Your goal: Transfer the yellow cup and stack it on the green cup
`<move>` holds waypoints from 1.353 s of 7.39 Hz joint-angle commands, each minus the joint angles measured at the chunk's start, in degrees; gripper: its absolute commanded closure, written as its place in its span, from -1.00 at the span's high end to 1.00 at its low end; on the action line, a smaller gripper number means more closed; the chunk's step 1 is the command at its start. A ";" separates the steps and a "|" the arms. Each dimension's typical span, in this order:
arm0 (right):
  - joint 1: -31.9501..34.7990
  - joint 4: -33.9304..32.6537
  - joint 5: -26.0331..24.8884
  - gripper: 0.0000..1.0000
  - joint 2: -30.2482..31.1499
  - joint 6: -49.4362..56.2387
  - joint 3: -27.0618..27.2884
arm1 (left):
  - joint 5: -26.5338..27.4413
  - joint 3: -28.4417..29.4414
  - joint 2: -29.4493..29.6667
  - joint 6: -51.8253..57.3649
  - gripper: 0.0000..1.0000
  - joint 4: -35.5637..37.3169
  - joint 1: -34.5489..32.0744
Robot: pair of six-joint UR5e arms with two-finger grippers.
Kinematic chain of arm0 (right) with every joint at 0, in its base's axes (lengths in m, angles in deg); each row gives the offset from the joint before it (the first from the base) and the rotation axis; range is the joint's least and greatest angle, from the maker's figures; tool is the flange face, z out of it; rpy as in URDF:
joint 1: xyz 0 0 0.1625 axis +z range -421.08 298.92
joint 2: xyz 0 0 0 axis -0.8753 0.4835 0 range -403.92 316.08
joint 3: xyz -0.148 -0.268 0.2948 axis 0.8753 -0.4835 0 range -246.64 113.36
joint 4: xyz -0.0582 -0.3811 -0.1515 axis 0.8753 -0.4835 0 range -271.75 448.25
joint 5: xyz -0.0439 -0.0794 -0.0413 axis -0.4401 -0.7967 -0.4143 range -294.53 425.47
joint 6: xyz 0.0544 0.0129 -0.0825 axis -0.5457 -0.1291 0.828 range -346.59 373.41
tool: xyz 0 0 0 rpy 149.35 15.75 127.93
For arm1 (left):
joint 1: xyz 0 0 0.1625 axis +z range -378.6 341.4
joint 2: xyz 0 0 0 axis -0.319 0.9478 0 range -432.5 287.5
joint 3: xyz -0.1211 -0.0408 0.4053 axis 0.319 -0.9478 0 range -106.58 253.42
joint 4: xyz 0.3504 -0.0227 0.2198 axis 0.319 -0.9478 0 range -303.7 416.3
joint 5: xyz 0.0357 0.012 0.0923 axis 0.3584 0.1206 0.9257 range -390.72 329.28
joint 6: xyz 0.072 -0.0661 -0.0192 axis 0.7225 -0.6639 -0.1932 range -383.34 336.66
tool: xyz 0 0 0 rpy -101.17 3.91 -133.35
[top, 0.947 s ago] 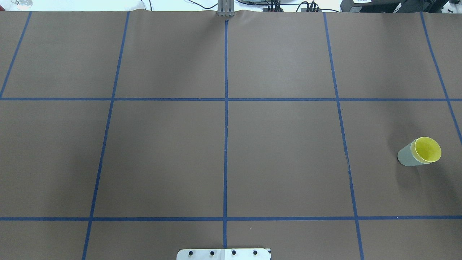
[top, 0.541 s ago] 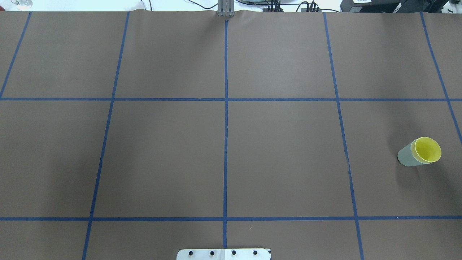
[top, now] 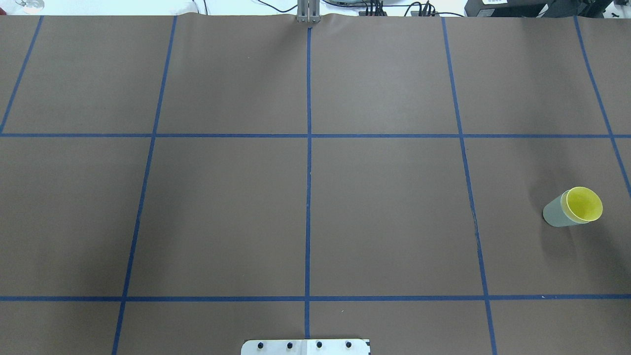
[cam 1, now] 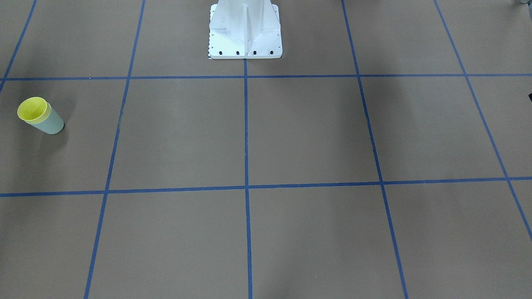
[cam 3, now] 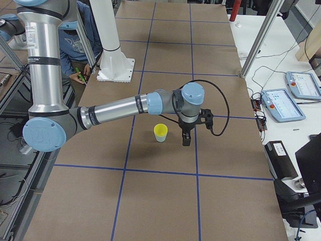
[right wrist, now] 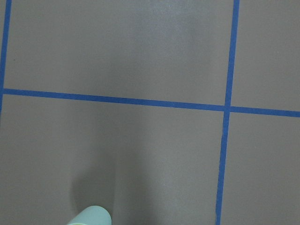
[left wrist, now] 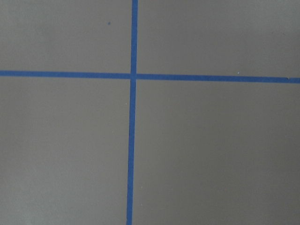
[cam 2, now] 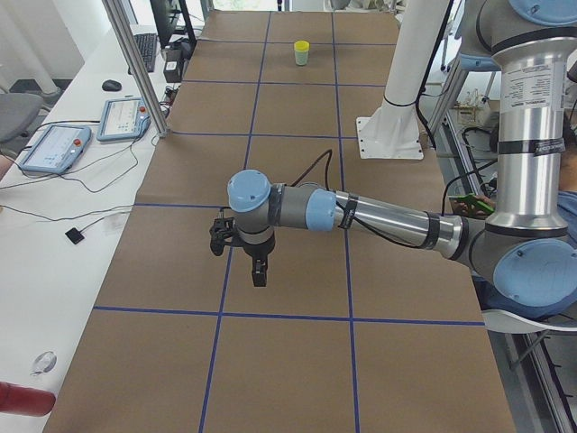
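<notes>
The yellow cup (top: 584, 203) sits nested inside the green cup (top: 554, 213), and the pair stands upright at the table's right side. The pair also shows in the front-facing view, the yellow cup (cam 1: 32, 109) in the green cup (cam 1: 52, 123). In the exterior right view my right gripper (cam 3: 186, 138) hangs just beside the stacked cups (cam 3: 160, 133), apart from them. In the exterior left view my left gripper (cam 2: 259, 271) hangs over bare table, far from the cups (cam 2: 301, 52). I cannot tell whether either gripper is open or shut. The right wrist view shows only an edge of the green cup (right wrist: 91, 215).
The brown table cover (top: 227, 212) is marked with blue tape lines (top: 308, 197). The white robot base (cam 1: 245, 29) stands at the table's near middle. Teach pendants (cam 2: 54, 144) and cables lie on the side bench, and a person (cam 3: 75, 35) sits behind the robot.
</notes>
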 commanded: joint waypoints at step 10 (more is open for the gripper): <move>0.17 -0.78 -0.92 1.00 0.87 -0.60 0.79 | -0.67 -0.04 -0.75 5.23 1.00 -4.86 0.13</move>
